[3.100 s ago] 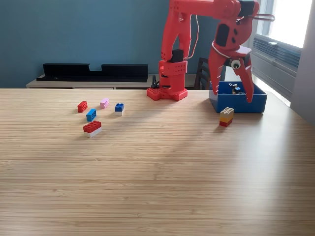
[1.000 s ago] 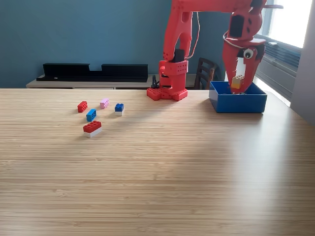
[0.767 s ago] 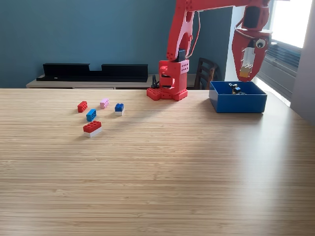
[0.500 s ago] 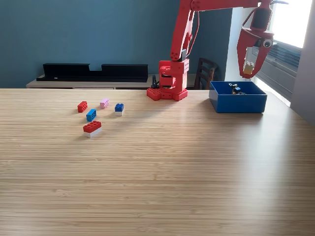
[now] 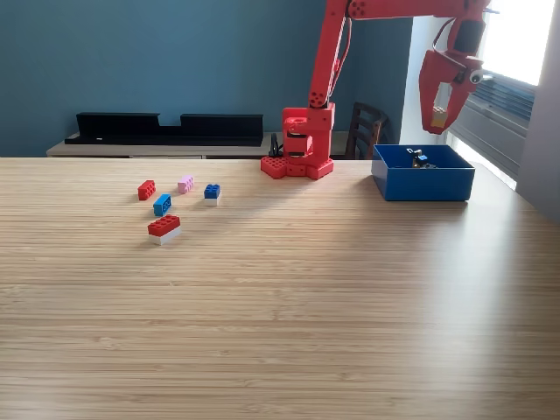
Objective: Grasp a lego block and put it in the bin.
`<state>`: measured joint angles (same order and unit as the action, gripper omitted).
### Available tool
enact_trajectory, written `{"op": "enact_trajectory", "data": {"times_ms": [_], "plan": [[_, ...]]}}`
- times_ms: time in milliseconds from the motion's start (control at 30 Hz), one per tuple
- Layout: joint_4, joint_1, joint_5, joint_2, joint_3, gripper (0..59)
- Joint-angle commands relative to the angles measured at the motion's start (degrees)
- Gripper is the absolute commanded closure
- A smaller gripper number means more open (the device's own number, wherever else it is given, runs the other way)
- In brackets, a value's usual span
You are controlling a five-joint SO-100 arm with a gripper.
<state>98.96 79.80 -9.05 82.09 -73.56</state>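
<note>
My red gripper (image 5: 440, 118) hangs high above the blue bin (image 5: 424, 183) at the exterior view's right, shut on a small orange and tan lego block (image 5: 438, 115). The bin sits on the wooden table (image 5: 280, 297) with a few small pieces inside it. Several loose lego blocks lie at the table's left: a small red one (image 5: 146, 189), a pink one (image 5: 185, 184), a dark blue one (image 5: 212, 192), a light blue one (image 5: 162, 205) and a red and white one (image 5: 164, 228).
The arm's red base (image 5: 302, 149) stands at the table's far edge, left of the bin. Behind it are a dark chair (image 5: 366, 131) and a low shelf carrying long black trays (image 5: 166, 128). A window unit is at the far right.
The orange block, which lay on the table in front of the bin, has been taken hold of. The gripper has lifted it up over the bin, rising further in the last half second.
</note>
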Motion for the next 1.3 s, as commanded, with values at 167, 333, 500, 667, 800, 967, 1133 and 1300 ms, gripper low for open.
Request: {"op": "enact_trajectory", "data": {"times_ms": [167, 333, 500, 667, 800, 967, 1133, 1300], "plan": [[1.32, 0.88, -0.18, 0.97, 0.97, 25.4], [1.32, -0.62, 0.62, 1.05, 2.20, 28.7], [1.23, -9.58, 2.81, 1.32, 6.42, 42.2], [1.23, -25.75, 7.38, 1.58, 12.22, 58.0], [1.23, -39.55, 10.55, 1.14, 12.57, 58.5], [1.23, -54.84, 10.72, 1.76, 11.95, 58.5], [1.23, -64.34, 8.26, 1.93, 8.79, 58.5], [1.14, -69.70, 6.86, 1.93, 5.54, 58.5]]}}
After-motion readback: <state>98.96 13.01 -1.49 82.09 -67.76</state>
